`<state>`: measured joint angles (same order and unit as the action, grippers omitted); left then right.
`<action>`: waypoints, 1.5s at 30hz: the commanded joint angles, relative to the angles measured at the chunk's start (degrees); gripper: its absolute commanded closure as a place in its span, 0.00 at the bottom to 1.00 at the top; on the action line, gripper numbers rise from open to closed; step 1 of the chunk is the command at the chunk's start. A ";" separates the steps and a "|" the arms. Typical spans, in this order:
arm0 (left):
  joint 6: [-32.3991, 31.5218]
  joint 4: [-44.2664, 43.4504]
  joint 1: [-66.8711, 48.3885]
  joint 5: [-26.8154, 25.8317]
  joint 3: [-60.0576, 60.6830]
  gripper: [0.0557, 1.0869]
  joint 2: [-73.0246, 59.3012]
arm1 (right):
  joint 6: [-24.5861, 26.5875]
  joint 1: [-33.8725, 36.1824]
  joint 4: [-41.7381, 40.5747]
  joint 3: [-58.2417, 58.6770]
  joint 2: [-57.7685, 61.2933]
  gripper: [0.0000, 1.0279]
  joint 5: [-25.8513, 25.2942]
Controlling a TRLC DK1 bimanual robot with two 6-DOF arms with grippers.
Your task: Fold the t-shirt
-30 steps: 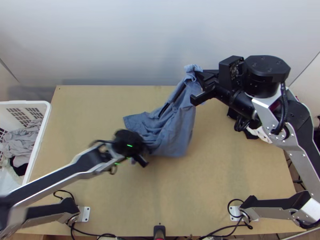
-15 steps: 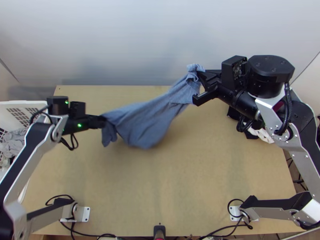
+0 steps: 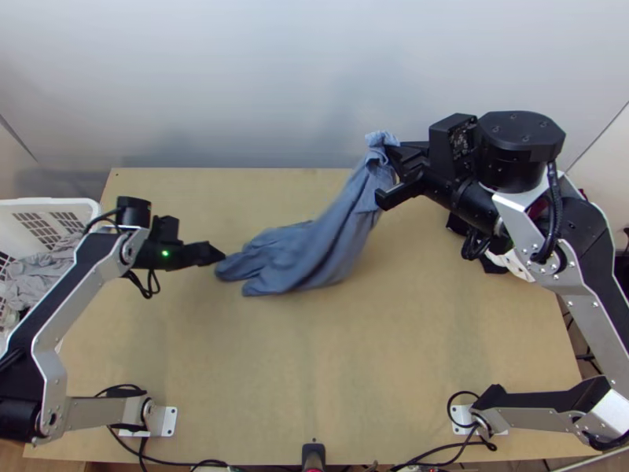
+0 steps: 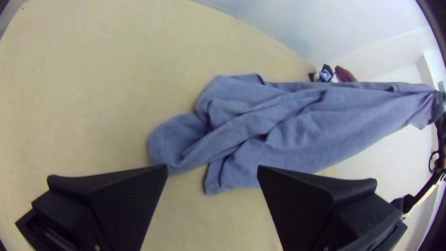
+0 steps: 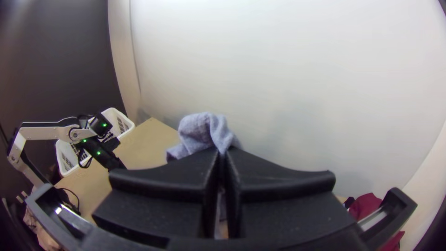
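The blue t-shirt (image 3: 303,256) hangs from my right gripper (image 3: 393,161), its lower part bunched on the table. In the right wrist view, the right gripper (image 5: 223,158) is shut on a crumpled bit of the shirt (image 5: 202,132). At the shirt's left end stands my left gripper (image 3: 220,256). The left wrist view has the left gripper (image 4: 213,169) open, nothing between its fingers, with the loose end of the shirt (image 4: 176,139) lying in folds just beyond the fingertips.
A white basket (image 3: 82,259) with grey and black cloth stands at the table's left edge. Dark and white cloth (image 3: 511,263) lies at the right under the right arm. Bare wood (image 3: 314,370) stretches along the near side of the table.
The left gripper first drew the shirt's end out to the left, then let go and now stands open. That end has dropped onto the table. The right gripper has hardly moved.
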<state>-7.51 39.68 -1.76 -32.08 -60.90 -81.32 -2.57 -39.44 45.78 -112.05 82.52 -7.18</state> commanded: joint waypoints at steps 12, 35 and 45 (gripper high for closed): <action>5.66 -0.57 -16.70 2.72 12.56 0.06 10.22 | -0.42 -0.20 0.28 3.07 -2.01 0.97 -0.03; 0.65 -29.13 -30.23 28.56 11.16 0.07 -9.30 | -1.21 0.77 3.26 1.75 -2.45 0.97 0.76; -2.60 -29.22 -30.85 28.21 8.52 0.81 -11.58 | -1.65 0.77 5.11 1.48 -3.68 0.97 2.08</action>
<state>-8.21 11.22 -32.18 -4.62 -50.78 -90.52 -3.90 -38.76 50.09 -110.41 79.59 -5.56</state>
